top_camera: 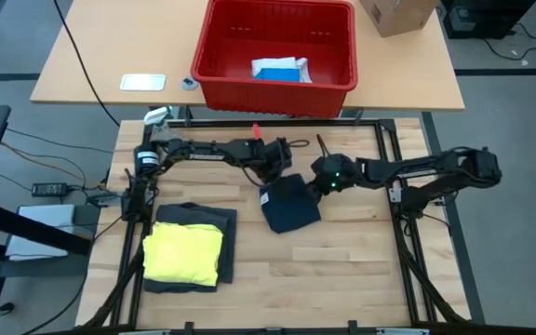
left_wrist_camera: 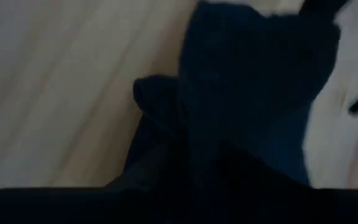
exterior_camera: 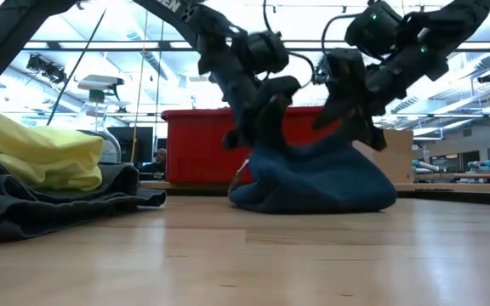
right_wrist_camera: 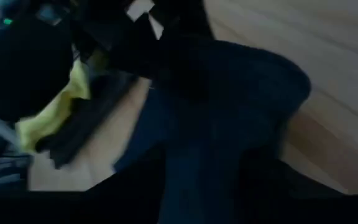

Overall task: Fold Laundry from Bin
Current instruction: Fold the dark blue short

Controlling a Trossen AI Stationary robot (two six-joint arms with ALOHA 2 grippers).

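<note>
A dark blue garment [top_camera: 289,205] lies bunched at the table's middle, its near part on the wood; it also shows in the low view [exterior_camera: 313,180]. My left gripper [top_camera: 270,177] is at its far left edge and my right gripper [top_camera: 317,186] at its far right edge, both partly open at the cloth. A bright yellow garment [top_camera: 184,251] lies folded on a folded dark grey one [top_camera: 223,223] at the near left. The red bin [top_camera: 249,91] stands on the far table with a white and blue garment [top_camera: 280,69] inside. My left gripper is opening at the blue garment's far left edge [exterior_camera: 258,151], coming slanting down from the table's left. The fingers hide the place of contact. The cloth rises a little to the fingers, and its lower part rests on the table. My right gripper is partly open at the blue garment's far right edge [exterior_camera: 356,140], coming slanting down from the table's right. The cloth is raised there and sags slack between the two grippers. Its lower part [exterior_camera: 330,200] rests on the table.
A brown cardboard box [top_camera: 396,14] stands at the far right beside the bin. A small pale flat thing [top_camera: 143,82] lies on the far table's left. Bare wood [top_camera: 342,270] lies near and right of the blue garment. Cables hang off the table's left side.
</note>
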